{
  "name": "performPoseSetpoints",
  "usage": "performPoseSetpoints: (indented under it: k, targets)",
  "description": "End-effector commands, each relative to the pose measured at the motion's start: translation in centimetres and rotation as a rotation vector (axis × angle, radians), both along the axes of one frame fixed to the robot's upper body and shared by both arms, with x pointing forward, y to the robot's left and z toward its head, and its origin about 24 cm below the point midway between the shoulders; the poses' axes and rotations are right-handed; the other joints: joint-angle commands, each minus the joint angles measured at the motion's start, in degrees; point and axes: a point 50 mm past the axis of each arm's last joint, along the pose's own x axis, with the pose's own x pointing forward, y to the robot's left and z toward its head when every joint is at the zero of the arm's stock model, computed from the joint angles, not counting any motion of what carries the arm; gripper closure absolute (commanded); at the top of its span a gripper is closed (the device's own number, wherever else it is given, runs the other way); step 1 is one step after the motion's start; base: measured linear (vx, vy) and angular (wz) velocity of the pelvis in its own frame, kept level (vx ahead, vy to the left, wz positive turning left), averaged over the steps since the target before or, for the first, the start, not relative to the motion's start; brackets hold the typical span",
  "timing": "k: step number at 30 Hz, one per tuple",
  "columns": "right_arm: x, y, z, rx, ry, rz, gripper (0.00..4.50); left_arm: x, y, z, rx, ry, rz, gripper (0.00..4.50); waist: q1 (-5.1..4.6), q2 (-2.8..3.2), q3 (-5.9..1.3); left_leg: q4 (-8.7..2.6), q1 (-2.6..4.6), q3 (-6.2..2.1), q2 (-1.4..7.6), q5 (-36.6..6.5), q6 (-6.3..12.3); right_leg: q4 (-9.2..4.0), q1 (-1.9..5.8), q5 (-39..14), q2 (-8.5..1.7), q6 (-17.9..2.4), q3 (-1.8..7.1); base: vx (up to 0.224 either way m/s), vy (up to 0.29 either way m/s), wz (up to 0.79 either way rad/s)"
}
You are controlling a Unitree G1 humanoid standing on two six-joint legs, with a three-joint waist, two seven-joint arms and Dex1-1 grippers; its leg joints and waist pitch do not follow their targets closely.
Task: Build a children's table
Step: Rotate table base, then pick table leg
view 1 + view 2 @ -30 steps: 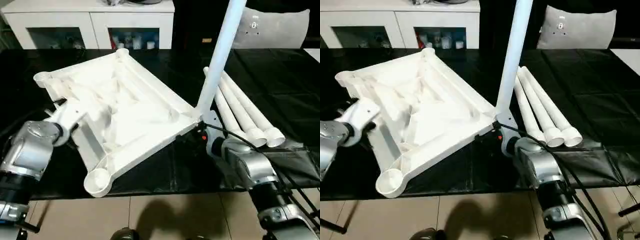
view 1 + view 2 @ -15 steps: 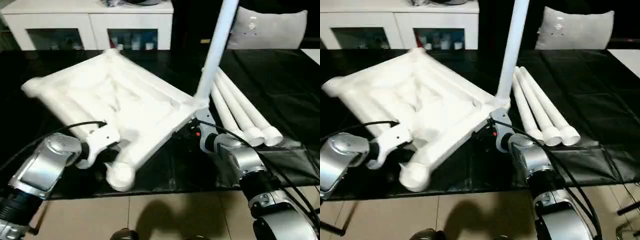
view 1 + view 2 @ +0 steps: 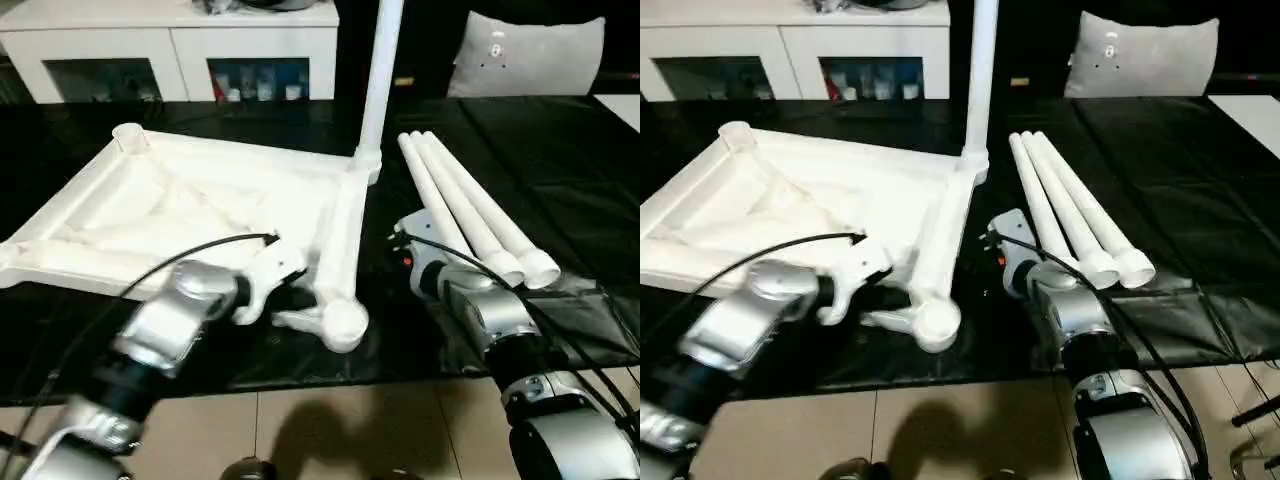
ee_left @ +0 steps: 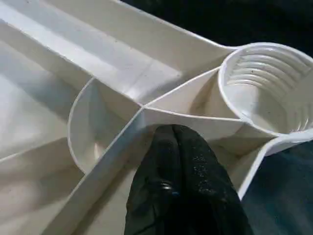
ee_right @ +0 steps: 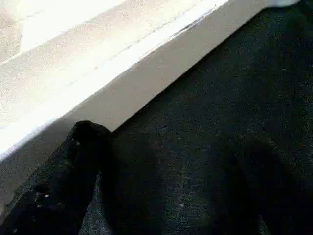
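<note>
The children's table top (image 3: 180, 210) lies upside down on the black tabletop, ribs showing. One leg (image 3: 378, 70) stands upright, screwed into its far right corner. Three loose legs (image 3: 470, 215) lie side by side to its right. My left gripper (image 4: 176, 134) is shut, its tip pressing on a rib junction just beside the empty near corner socket (image 4: 266, 90). My right gripper (image 5: 166, 196) is open and low over the black surface, with one finger (image 5: 73, 161) close against the table top's right side wall, holding nothing.
A white cabinet with glass doors (image 3: 170, 50) stands behind the black table (image 3: 560, 160). A grey cushion (image 3: 530, 55) sits at the back right. The near corner socket (image 3: 340, 320) lies close to the table's front edge, with tiled floor (image 3: 330, 430) below.
The table top has swung around, its legged corner moving farther away. My left gripper has moved from its left rim to the near corner socket. My right gripper now lies apart from the legged corner.
</note>
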Motion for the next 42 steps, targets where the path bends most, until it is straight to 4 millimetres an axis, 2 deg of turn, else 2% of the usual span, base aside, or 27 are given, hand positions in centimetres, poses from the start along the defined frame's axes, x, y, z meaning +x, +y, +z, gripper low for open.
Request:
performPoseSetpoints:
  k: [1,2,5,8,9,11,13,16,18,23,24,25,28,31,36,42]
  targets:
    - [0.3,1.3,0.8,0.027,-0.04,0.036,0.0,0.7,-1.2,0.5,-0.012,-0.069,0.015,4.46,0.05,-0.14,-4.51,-3.57,1.83,-1.43,2.88,-9.56,0.5,-4.04,2.55,-4.53,-4.25,-13.71,2.29,0.0,0.0,0.0]
    - [0.6,1.0,1.3,0.034,-0.064,0.005,0.0,1.5,-1.5,0.6,-0.013,-0.122,0.071,4.46,0.17,-0.09,-4.47,-3.57,1.89,-1.44,2.9,-10.42,0.44,-4.26,2.44,-5.76,-4.31,-13.45,2.31,0.0,0.0,0.0]
    - [1.4,0.2,2.6,0.039,-0.116,-0.069,0.0,2.1,-2.1,0.9,-0.062,-0.163,0.118,4.46,0.35,-0.23,-4.57,-3.57,1.83,-1.51,2.93,-10.4,0.21,-4.2,2.53,-6.22,-4.37,-12.98,2.3,0.0,0.0,0.0]
    - [1.7,-0.3,3.3,0.041,-0.138,-0.117,0.0,1.9,-2.2,1.3,-0.11,-0.156,0.11,4.46,0.45,-0.24,-4.76,-3.41,1.7,-1.5,2.92,-8.76,0.79,-3.92,2.62,-4.05,-4.41,-13.3,2.25,0.0,0.0,0.0]
    - [1.7,-0.3,3.3,0.041,-0.138,-0.117,0.0,1.9,-2.2,1.3,-0.11,-0.156,0.11,4.28,0.53,-0.23,-4.82,-3.34,1.68,-1.5,2.91,-7.97,1.12,-3.76,2.59,-3.01,-4.36,-13.45,2.21,0.0,0.0,0.0]
    - [2.3,-1.6,4.3,0.014,-0.166,-0.229,0.0,1.3,-2.0,1.7,-0.147,-0.147,0.076,4.28,0.6,-0.21,-4.84,-3.36,1.72,-1.53,2.98,-7.23,1.34,-3.64,2.55,-2.49,-4.42,-13.74,2.17,0.0,0.0,0.0]
    - [2.7,-2.5,4.8,-0.026,-0.172,-0.312,0.0,0.8,-1.5,1.9,-0.155,-0.144,0.059,4.05,0.53,-0.26,-4.71,-3.36,1.77,-1.38,2.95,-7.3,1.29,-3.68,2.35,-3.15,-4.25,-13.91,2.15,0.0,0.0,0.0]
    - [3.1,-3.2,5.4,-0.045,-0.153,-0.365,0.0,0.5,-0.9,2.1,-0.159,-0.153,0.059,3.83,0.3,-0.2,-4.42,-3.48,1.85,-1.31,2.76,-9.31,0.35,-3.96,2.23,-6.27,-4.06,-12.79,2.22,0.0,0.0,0.0]
    - [3.3,-3.8,5.7,-0.034,-0.09,-0.392,0.0,0.2,-0.3,2.5,-0.159,-0.157,0.058,3.74,0.22,-0.43,-4.35,-3.6,1.88,-1.32,2.78,-9.97,-0.05,-4.09,2.28,-7.33,-4.04,-12.12,2.24,0.0,0.0,0.0]
    - [3.7,-4.7,6.3,-0.064,-0.001,-0.464,0.0,-0.5,0.2,3.5,-0.17,-0.161,0.038,3.37,0.26,-0.18,-4.42,-3.57,1.99,-1.3,2.8,-9.29,-0.84,-3.86,2.16,-5.98,-3.95,-12.31,2.23,0.0,0.0,0.0]
    - [3.7,-4.7,6.3,-0.065,0.001,-0.467,0.0,-0.5,0.2,3.6,-0.171,-0.161,0.037,3.37,0.29,-0.25,-4.42,-3.59,2.03,-1.3,2.79,-9.33,-1.07,-3.8,2.17,-6.08,-3.93,-12.41,2.21,0.0,0.0,0.0]
    - [3.7,-4.9,6.3,-0.068,0.014,-0.479,0.0,-0.5,0.1,3.7,-0.176,-0.16,0.031,3.11,0.33,-0.23,-4.42,-3.53,2.07,-1.22,2.75,-9.51,-1.18,-3.82,2.09,-6.2,-3.93,-12.35,2.24,0.0,0.0,0.0]
    - [3.7,-5.3,6.3,-0.075,0.067,-0.517,0.0,-0.7,0.0,3.9,-0.178,-0.157,0.015,3.03,0.33,-0.28,-4.41,-3.52,1.96,-1.23,2.64,-9.4,-1.47,-3.85,2.19,-6.32,-3.95,-11.71,2.31,0.0,0.0,0.0]
    - [3.6,-5.6,6.2,-0.089,0.092,-0.545,0.0,-0.9,-0.2,4.0,-0.182,-0.15,0.012,2.66,0.34,-0.26,-4.44,-3.5,1.93,-1.21,2.59,-8.73,-1.69,-3.76,2.19,-5.55,-3.88,-11.55,2.29,0.0,0.0,0.0]
    - [3.1,-5.9,5.3,-0.1,0.185,-0.561,0.0,-1.0,-0.4,4.0,-0.175,-0.137,0.0,2.47,0.35,-0.2,-4.54,-3.44,1.94,-1.21,2.56,-8.76,-1.99,-3.73,2.27,-5.05,-3.89,-11.6,2.27,0.0,0.0,0.0]
    - [2.4,-5.2,4.5,-0.036,0.301,-0.524,0.0,-1.0,-0.3,4.3,-0.172,-0.143,0.0,1.95,0.41,-0.15,-4.6,-3.44,1.95,-1.24,2.6,-8.69,-2.21,-3.63,2.35,-4.64,-3.86,-11.56,2.24,0.0,0.0,0.0]
